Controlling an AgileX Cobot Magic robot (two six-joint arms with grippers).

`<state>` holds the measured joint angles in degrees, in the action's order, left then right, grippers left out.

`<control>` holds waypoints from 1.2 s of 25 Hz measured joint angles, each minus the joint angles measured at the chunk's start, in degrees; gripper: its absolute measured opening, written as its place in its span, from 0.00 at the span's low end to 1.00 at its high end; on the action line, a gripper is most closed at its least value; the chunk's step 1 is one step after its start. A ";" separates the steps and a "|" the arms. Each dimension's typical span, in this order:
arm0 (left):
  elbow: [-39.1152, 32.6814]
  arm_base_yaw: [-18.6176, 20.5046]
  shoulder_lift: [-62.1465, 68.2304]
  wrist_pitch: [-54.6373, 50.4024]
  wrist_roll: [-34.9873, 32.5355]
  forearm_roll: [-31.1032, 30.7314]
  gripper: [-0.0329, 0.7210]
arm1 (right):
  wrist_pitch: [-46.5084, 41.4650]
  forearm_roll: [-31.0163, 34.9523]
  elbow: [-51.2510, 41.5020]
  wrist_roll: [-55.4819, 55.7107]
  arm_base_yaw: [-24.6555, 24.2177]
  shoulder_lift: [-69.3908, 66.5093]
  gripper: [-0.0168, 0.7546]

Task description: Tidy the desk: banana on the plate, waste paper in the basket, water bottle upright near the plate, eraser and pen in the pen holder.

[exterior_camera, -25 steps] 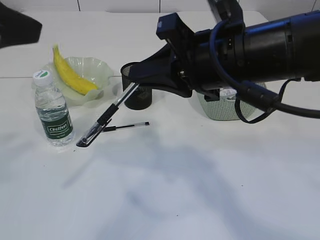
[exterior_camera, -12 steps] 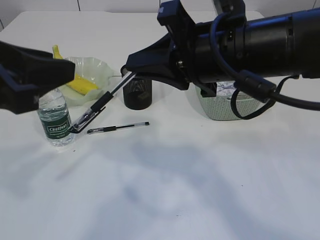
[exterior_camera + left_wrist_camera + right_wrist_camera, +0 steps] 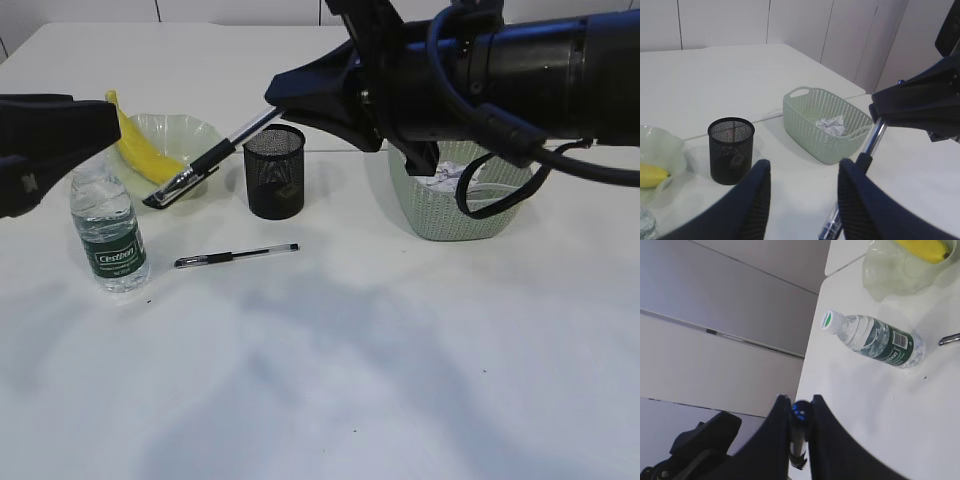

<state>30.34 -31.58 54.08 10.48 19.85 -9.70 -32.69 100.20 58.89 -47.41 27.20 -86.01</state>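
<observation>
My right gripper (image 3: 278, 104) is shut on the top end of a black and silver pen (image 3: 212, 160), which slants down to the left in the air, its tip over the plate's edge. In the right wrist view the pen (image 3: 800, 432) sits clamped between the fingers (image 3: 799, 402). A second, thin pen (image 3: 236, 256) lies on the table. The black mesh pen holder (image 3: 274, 170) stands just right of the held pen; a small object shows through its mesh, and I cannot tell whether it is the eraser. The banana (image 3: 145, 150) lies on the plate (image 3: 195, 130). The water bottle (image 3: 106, 232) stands upright. My left gripper (image 3: 805, 167) hangs open and empty.
The pale green basket (image 3: 462, 208) with crumpled waste paper (image 3: 448, 172) stands right of the holder, partly behind my right arm. My left gripper (image 3: 92, 150) hovers at the left edge above the bottle. The table's back edge runs behind the plate.
My right gripper has lifted the pen up and back, its tip rising from beside the bottle to above the plate's edge. My left arm has come further into view at the left.
</observation>
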 joint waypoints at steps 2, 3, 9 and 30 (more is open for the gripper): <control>-0.11 0.00 0.00 0.36 0.00 1.33 0.46 | 0.75 1.68 0.00 -1.48 0.00 0.00 0.08; -0.11 0.00 -0.14 0.85 0.00 2.61 0.46 | 1.05 2.13 0.00 -1.89 0.00 0.00 0.08; -0.11 0.00 -3.15 2.34 0.09 4.46 0.46 | 3.78 2.80 2.02 -2.64 0.00 0.00 0.08; -0.82 0.00 1.52 12.54 0.09 0.78 0.65 | 3.31 2.91 10.96 -1.18 0.00 0.00 0.08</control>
<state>29.52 -31.58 55.59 23.02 19.94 -8.92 -29.38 103.11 69.86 -48.59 27.20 -86.01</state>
